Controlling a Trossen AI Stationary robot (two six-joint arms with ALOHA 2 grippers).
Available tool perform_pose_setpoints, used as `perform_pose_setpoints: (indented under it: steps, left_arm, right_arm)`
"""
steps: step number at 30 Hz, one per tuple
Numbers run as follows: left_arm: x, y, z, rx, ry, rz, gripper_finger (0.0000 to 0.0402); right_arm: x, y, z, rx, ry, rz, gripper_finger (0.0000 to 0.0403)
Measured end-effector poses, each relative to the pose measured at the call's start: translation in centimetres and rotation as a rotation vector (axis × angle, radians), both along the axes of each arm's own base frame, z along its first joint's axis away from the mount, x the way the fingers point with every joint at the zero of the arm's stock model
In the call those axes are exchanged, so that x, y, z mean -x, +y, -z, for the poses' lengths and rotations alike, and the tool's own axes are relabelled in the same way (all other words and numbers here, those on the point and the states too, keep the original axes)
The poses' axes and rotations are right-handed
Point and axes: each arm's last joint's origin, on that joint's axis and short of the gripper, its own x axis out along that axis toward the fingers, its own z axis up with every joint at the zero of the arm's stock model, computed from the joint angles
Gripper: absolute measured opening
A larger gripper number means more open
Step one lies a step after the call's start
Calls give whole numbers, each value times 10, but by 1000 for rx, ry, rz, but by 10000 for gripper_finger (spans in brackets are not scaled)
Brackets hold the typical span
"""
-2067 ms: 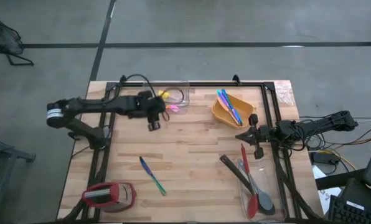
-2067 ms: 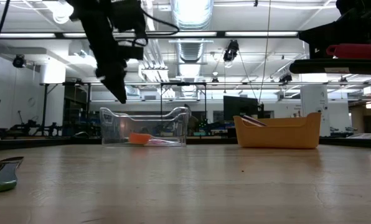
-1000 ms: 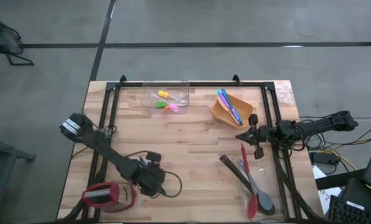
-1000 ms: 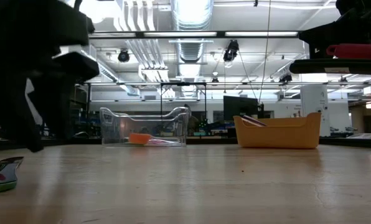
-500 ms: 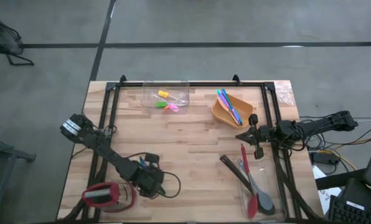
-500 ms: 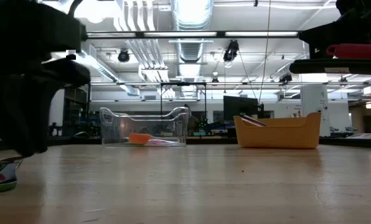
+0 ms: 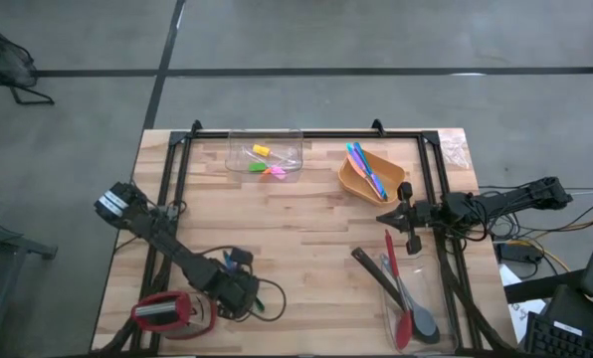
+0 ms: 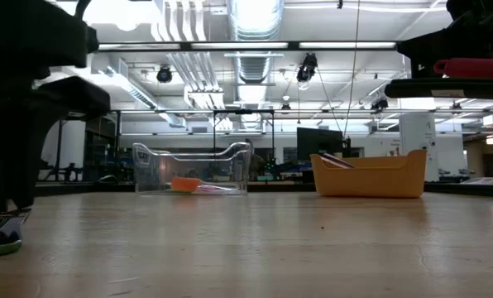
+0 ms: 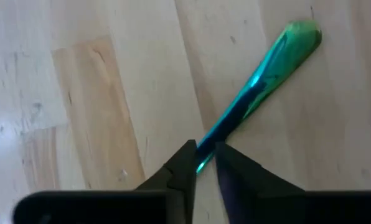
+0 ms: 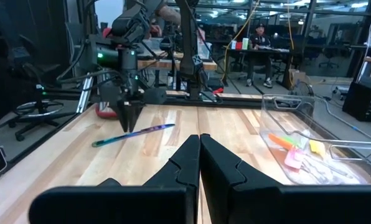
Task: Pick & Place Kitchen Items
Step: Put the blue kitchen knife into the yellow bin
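A thin blue-green utensil lies flat on the wooden table near its front left; it also shows in the right wrist view and the low view. My left gripper stands over it, pointing down, slightly open; the high view shows the left gripper there too. My right gripper is shut and empty, held above the table's right side. My left gripper holds its two fingers slightly open just over the utensil's slim handle, about halfway along it. The fingers come from above, pointing down. The utensil lies flat on the table, its green end free.
A red-and-silver gadget sits just left of my left gripper. A clear tub with small neon pieces stands at the far edge, and an orange bowl with cutlery beside it. Spatulas and a black spoon lie near right.
My left gripper, after swinging from the far clear tub to the near left part of the table, has shifted a little further toward the near left corner and stays low over the blue-green utensil, which still lies on the table.
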Motion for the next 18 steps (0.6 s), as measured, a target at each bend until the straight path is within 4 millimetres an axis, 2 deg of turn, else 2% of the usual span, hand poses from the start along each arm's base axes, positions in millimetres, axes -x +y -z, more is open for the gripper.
perform_pose_setpoints:
  steps: [7,10,18]
  left_arm:
    - [5,-1,3,-20,19,14,149]
    - [6,0,4,-25,18,15,174]
    - [6,2,14,-48,22,43,176]
  right_arm:
    - [0,0,0,1,0,0,9]
    - [0,0,0,-4,0,0,9]
    - [0,0,0,0,0,0,9]
